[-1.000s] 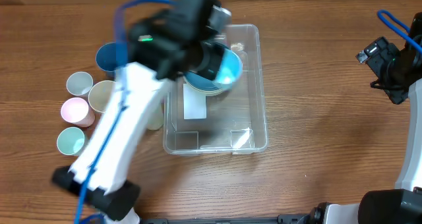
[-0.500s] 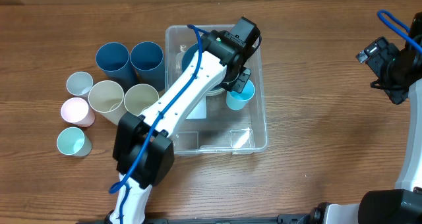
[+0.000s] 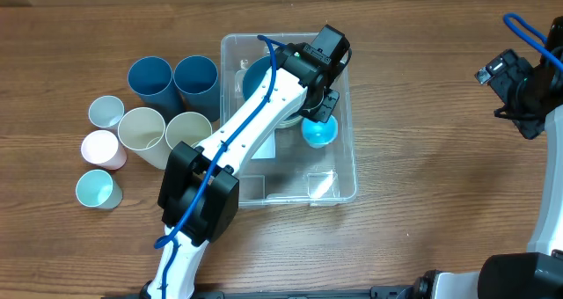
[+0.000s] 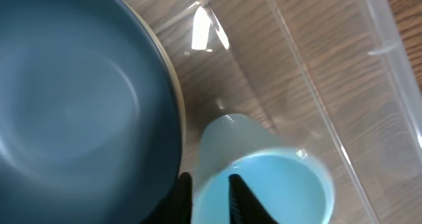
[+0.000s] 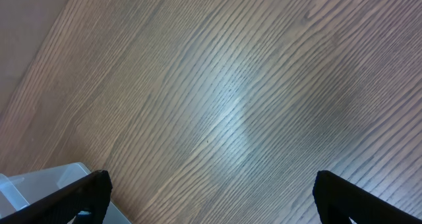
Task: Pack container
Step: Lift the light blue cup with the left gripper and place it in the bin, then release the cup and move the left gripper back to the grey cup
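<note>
The clear container (image 3: 350,171) sits mid-table with a white label on its bottom. A dark blue bowl (image 3: 255,74) lies in its far half. My left gripper (image 3: 322,112) reaches into the container's right side and is opening to let go of the rim of a light blue cup (image 3: 318,132). In the left wrist view one finger is inside and one outside the cup (image 4: 264,178), with the gripper (image 4: 211,199) beside the bowl (image 4: 72,99) and the container wall (image 4: 369,85). My right gripper (image 3: 519,83) is open and empty at the far right, also in its wrist view (image 5: 211,188).
Left of the container stand two dark blue cups (image 3: 149,77) (image 3: 195,74), two cream cups (image 3: 142,128) (image 3: 187,132), and small grey (image 3: 106,112), pink (image 3: 99,148) and teal (image 3: 94,189) cups. A container corner (image 5: 39,181) shows in the right wrist view.
My left arm swung over the container with the light blue cup and lowered it into the right side. The right arm has not moved.
</note>
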### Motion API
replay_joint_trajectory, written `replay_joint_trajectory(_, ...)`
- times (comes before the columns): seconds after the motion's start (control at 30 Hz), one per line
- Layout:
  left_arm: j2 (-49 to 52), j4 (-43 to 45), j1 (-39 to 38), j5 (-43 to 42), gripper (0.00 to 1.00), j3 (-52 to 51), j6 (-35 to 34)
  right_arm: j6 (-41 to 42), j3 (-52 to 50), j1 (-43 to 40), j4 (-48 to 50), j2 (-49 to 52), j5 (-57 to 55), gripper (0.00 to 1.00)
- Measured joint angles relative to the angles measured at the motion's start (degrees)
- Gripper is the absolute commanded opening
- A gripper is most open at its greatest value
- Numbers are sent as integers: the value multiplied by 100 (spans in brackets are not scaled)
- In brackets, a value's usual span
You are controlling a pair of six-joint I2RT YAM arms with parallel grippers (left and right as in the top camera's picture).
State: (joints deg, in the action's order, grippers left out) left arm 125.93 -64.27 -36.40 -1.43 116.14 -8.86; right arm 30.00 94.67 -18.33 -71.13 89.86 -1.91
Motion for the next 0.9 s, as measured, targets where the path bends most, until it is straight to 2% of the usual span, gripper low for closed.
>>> replay_joint_trajectory(0.13, 0, -348, 4, 20, 27, 164, 2, 0, 0, 0, 0, 0, 2, 100)
replay_joint_trajectory(0.27, -13, -1104, 15, 81, 35, 992, 2, 0, 0, 0, 0, 0, 0, 100)
replay_joint_trajectory(0.37, -184, -1685, 26, 376, 56, 1755, -4, -2, 0, -2, 0, 0, 2, 100)
replay_joint_trajectory(0.43, -468, -2140, 55, 734, 62, 2225, -127, -4, 0, -2, 0, 0, 2, 100)
replay_joint_trajectory(0.57, -1261, -2695, 295, 1399, 65, 2719, -310, 0, 0, -2, 0, 0, 0, 100)
replay_joint_trajectory(0.73, -2205, -3211, 1322, 1840, 68, 2883, -575, 0, 0, -2, 0, 0, 0, 100)
replay_joint_trajectory(0.9, -2356, -3224, 3069, 1580, 69, 2837, -627, -2, 0, -2, 0, 0, 2, 100)
